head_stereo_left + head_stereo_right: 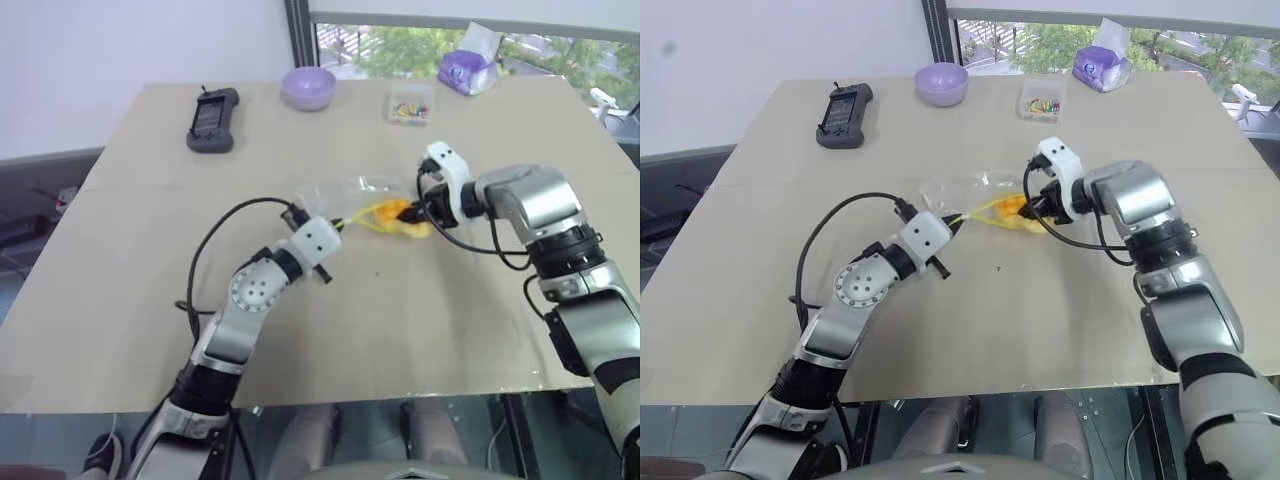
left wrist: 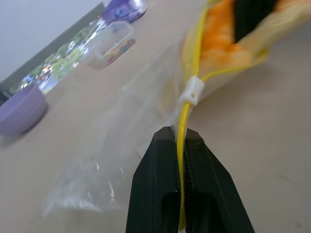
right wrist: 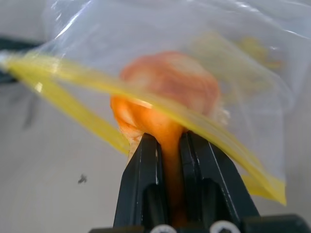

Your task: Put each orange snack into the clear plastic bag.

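1. Grip on the bag: the left gripper (image 2: 177,138) is clamped tight on the yellow seal strip (image 2: 187,63) of the clear plastic bag (image 1: 355,195), just short of the white slider (image 2: 192,91), and holds that edge up near the middle of the table (image 1: 140,200).
2. The right gripper (image 3: 170,141) has its fingers nearly closed on the orange snack (image 3: 167,90), squeezing its lower edge. The snack sits at the bag's mouth, partly past the yellow strip and under the clear film, between the two grippers.
3. Risk of a slip: the strip is thin and slick, so a push from the right arm could likely pull it out of the left fingers and let the mouth collapse.
4. Risk of a snag: the strip lies across the snack's face, so the snack may catch on it and shove the whole bag along instead of going in.
5. Risk of crushing: the pinch is narrow and the snack looks soft, so it may deform or tear under further pressure.
6. Risk of fallout: letting go while the snack is only half inside could let it roll back onto the table.
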You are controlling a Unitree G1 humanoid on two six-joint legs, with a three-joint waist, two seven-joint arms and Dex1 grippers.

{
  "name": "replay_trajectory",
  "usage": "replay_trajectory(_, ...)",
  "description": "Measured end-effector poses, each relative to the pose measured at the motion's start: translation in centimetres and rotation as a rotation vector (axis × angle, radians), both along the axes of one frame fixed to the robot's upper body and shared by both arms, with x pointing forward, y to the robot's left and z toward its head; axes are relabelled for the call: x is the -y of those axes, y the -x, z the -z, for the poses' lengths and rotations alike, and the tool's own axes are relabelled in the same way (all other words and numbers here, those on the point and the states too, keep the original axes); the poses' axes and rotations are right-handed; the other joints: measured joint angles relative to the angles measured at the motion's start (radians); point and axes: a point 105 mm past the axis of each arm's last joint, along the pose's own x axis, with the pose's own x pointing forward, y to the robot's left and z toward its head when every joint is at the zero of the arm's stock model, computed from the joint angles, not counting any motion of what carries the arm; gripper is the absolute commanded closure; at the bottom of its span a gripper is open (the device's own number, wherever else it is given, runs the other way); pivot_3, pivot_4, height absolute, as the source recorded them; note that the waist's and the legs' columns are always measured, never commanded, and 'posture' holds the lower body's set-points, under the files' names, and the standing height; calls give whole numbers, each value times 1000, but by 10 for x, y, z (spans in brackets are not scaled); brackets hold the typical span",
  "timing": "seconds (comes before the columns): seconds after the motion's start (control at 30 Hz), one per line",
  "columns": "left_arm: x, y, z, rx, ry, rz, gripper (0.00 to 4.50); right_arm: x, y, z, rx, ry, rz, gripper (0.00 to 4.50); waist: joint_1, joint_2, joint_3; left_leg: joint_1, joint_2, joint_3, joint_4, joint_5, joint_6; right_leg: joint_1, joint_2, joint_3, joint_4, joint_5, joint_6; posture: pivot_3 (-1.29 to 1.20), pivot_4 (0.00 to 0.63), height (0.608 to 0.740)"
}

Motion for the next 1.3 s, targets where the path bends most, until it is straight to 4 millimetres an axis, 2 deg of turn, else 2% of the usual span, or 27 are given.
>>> replay_trajectory(0.17,8,5,-1,10,-6,63,4500,-10,-10,5,-22,-71,90,4476,-3,0,0,0,0,0,0,0,0,0,0,0,0,0,0,0,150,740)
replay_trajectory(0.3,14,4,-1,7,2,78,4500,-26,-16,-4,1,-183,136,4476,-4,0,0,0,0,0,0,0,0,-1,0,0,1,0,0,0,150,740)
replay_trajectory(0.47,17,4,-2,6,17,92,4500,-51,-12,-14,-41,-359,181,4476,-6,0,0,0,0,0,-1,0,0,-1,1,1,1,0,0,0,150,740)
replay_trajectory(0.63,17,4,0,-1,15,94,4500,-65,-10,-13,-84,-462,239,4476,-6,1,0,0,0,0,-1,0,0,-1,1,1,1,0,0,0,150,740)
replay_trajectory(0.67,18,4,0,-1,16,94,4500,-67,-10,-10,-88,-468,254,3529,-6,1,0,0,0,0,-1,0,0,-1,1,1,1,0,0,0,150,740)
replay_trajectory(0.73,18,3,0,-3,16,94,4500,-70,-9,-4,-101,-478,281,2828,-6,1,0,0,0,0,-1,0,0,-1,1,1,1,0,0,0,150,740)
replay_trajectory(0.83,18,3,0,-4,17,94,4500,-72,-8,-2,-111,-511,315,1142,-7,1,0,0,0,0,-1,0,0,-1,1,1,1,0,0,0,150,740)
replay_trajectory(0.87,18,3,0,-4,18,94,4500,-72,-8,-4,-105,-520,316,861,-7,1,0,0,0,0,-1,0,0,-1,1,1,1,0,0,0,150,740)
replay_trajectory(0.9,18,3,0,-4,19,94,4500,-71,-8,-6,-97,-524,322,338,-7,1,0,0,0,0,-1,0,0,-1,1,1,1,0,0,0,150,740)
replay_trajectory(0.93,18,3,0,-4,19,94,4500,-70,-8,-7,-95,-524,324,170,-7,1,0,0,0,0,-1,0,0,-1,1,1,1,0,0,0,150,740)
replay_trajectory(1.17,16,0,1,-8,22,82,4500,-50,-4,-2,-56,-402,304,170,-7,1,0,0,0,0,-1,0,0,-1,1,1,1,0,0,0,150,740)
replay_trajectory(1.3,15,-2,1,-3,24,71,4500,-29,7,8,-3,-245,223,170,-7,1,0,0,0,1,-1,0,0,-1,1,1,1,0,0,0,150,740)
